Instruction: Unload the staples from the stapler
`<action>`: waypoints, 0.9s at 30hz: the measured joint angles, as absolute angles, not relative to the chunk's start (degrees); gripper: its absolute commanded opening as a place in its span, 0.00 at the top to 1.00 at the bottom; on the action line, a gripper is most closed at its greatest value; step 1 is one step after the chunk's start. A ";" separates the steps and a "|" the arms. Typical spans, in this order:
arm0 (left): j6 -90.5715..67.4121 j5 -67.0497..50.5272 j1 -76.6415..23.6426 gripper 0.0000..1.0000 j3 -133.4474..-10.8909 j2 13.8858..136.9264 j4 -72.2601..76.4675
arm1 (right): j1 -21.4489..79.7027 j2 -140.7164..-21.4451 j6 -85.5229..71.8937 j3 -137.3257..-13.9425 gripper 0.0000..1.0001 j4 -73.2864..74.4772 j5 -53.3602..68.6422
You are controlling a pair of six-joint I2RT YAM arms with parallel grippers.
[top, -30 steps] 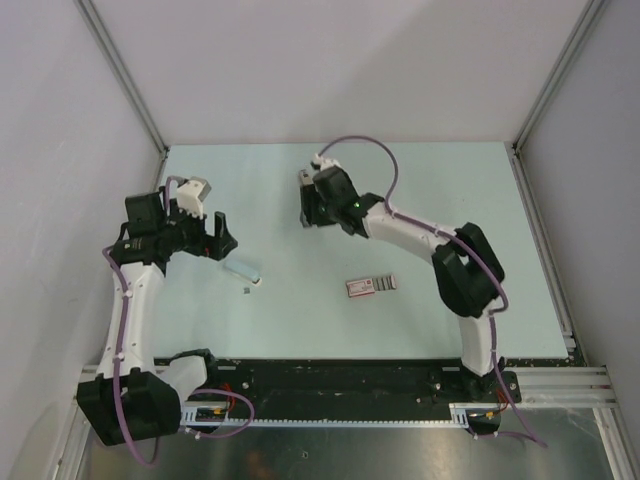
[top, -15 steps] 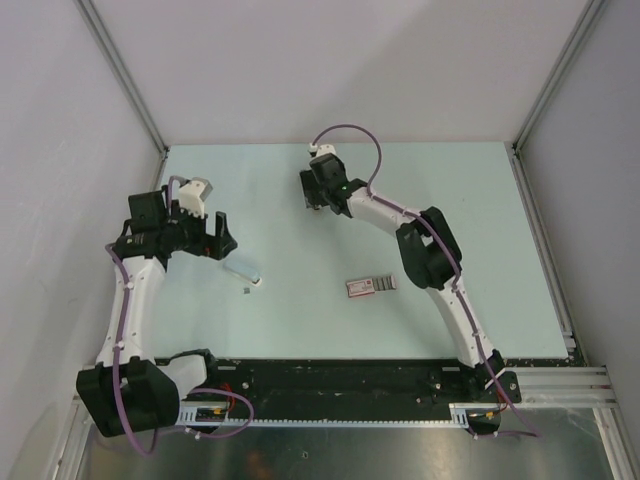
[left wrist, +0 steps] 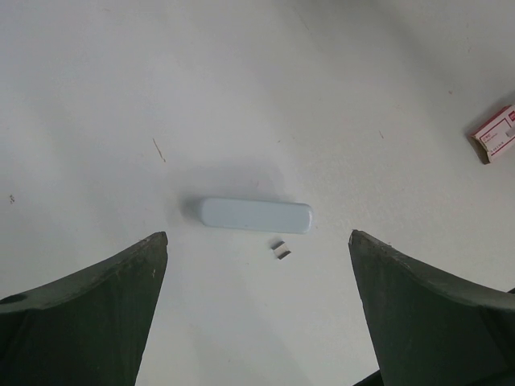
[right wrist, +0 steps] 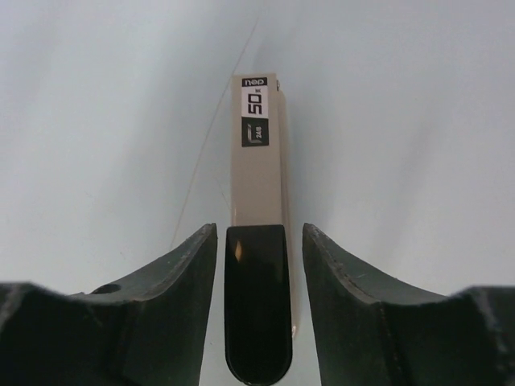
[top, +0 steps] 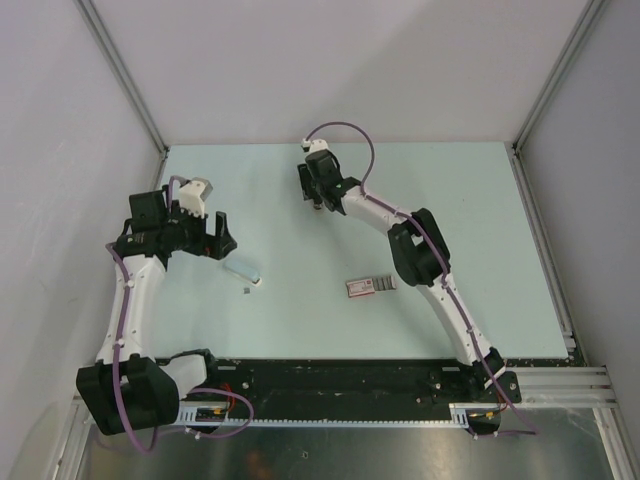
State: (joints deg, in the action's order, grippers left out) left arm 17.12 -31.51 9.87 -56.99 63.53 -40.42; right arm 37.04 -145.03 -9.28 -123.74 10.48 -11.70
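Narrow stapler (right wrist: 257, 185), flat on the table (right wrist: 402, 121), set lengthwise between the two fingers of the right hand (right wrist: 259, 233), a thin gap on either side. Glossy black rounded end back toward the wrist. Pale beige top reaching out past the fingertips, ending in a label printed "nep 50".

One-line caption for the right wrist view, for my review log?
Right end effector straddles the stapler, its dark end nearest, pale labelled body pointing away.
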 measured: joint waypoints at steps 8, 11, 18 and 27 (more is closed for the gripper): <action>17.12 -31.31 9.87 0.01 -56.99 63.53 -40.42 | 37.06 -146.69 -9.50 -127.09 0.68 13.17 -11.49; 17.10 -31.27 9.85 0.01 -56.99 63.53 -40.42 | 37.06 -146.69 -9.76 -127.22 0.83 14.09 -11.64; 17.30 -30.13 7.11 0.00 -56.88 61.82 -40.42 | 37.82 -144.16 -11.68 -123.74 1.00 15.11 -12.27; 17.50 -28.62 -2.11 0.00 -55.07 59.92 -40.40 | 44.47 -124.16 -24.43 -97.49 1.00 19.44 -13.80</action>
State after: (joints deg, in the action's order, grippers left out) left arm 17.50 -28.62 -2.11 -55.07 59.92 -40.40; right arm 44.47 -124.16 -24.43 -97.49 19.44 -13.80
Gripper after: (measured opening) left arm 0.994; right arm 0.362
